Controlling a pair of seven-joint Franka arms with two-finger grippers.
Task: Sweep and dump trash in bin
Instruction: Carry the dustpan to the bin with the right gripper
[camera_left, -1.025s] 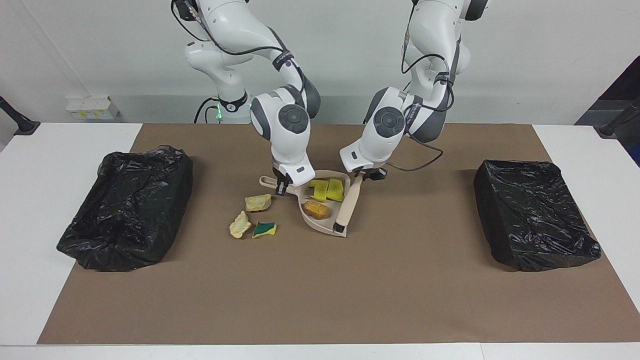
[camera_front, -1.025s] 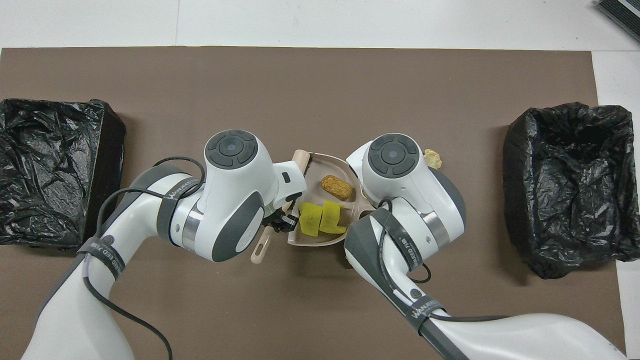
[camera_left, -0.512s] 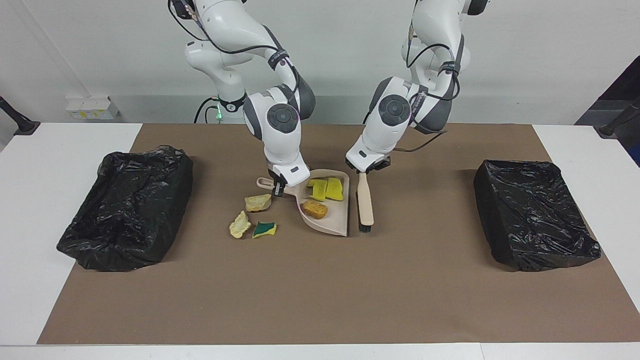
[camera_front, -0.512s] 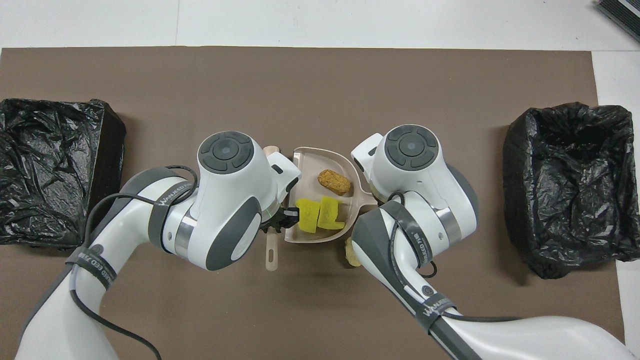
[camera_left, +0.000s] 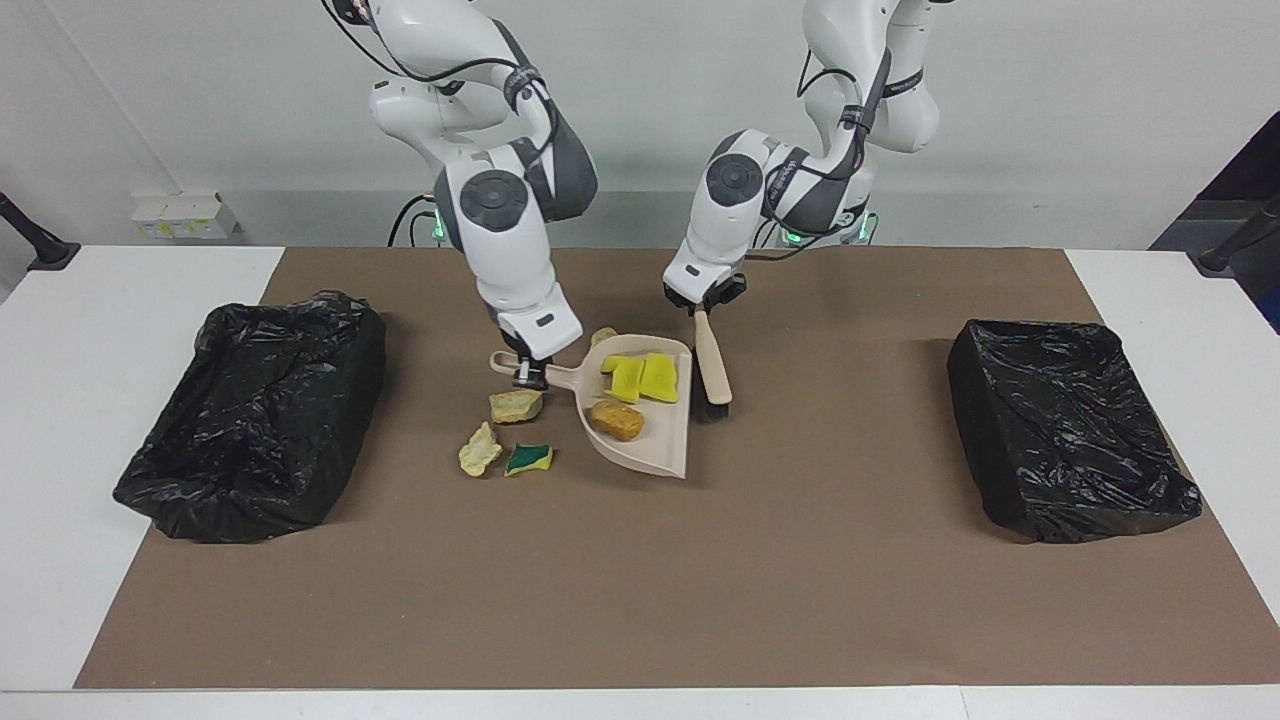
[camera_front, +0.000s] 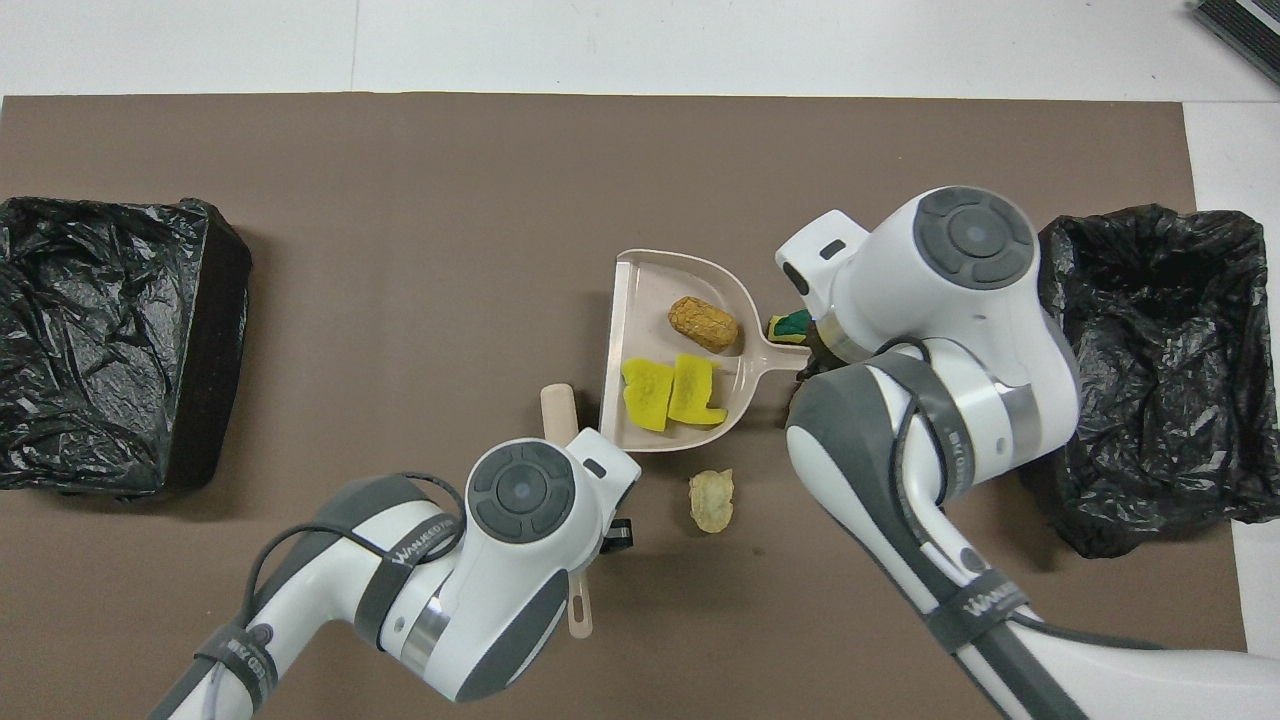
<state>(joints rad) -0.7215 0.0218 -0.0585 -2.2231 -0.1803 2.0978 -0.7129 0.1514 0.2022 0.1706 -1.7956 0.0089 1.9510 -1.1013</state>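
Facing view
- R gripper (camera_left: 531, 374): we see it centre-left of frame, fingers clamped on the dustpan (camera_left: 640, 425) handle end.
- Dustpan: mid-frame on the brown mat (camera_left: 640, 600), open lip toward frame right.
- In pan: two bright yellow pcs (camera_left: 641, 378) side by side, orange-brown chunk (camera_left: 615, 420) just below them.
- L gripper (camera_left: 703, 305): centre-top, fingers closed on the brush (camera_left: 712, 370) handle top; brush hangs bristles-down just beside the pan's open lip.
- Loose trash: beige chunk (camera_left: 516, 405) beside the pan handle; pale yellow chunk (camera_left: 480, 450) and yellow-green sponge (camera_left: 528, 459) lower down, touching or nearly so, we can't tell which; one beige bit (camera_left: 603, 336) at the pan's upper edge.
- Bins: black-bagged bin (camera_left: 255, 425) at frame left, second bin (camera_left: 1070, 430) at frame right; both well apart from the pan.

Overhead view
- Pan (camera_front: 640, 290): centre, w/ yellow pcs (camera_front: 672, 390) and orange-brown chunk (camera_front: 703, 323) inside.
- Beige bit (camera_front: 711, 498): on mat just below the pan.
- Green sponge (camera_front: 788, 327): only a corner shows by the R wrist; other loose pcs are hidden under the R arm.
- Brush (camera_front: 558, 415): head end pokes out above the L wrist, lower centre.
- Fingers: both hidden under the wrists here.
- Bins: one (camera_front: 110, 340) at left edge, one (camera_front: 1150, 370) at right edge.
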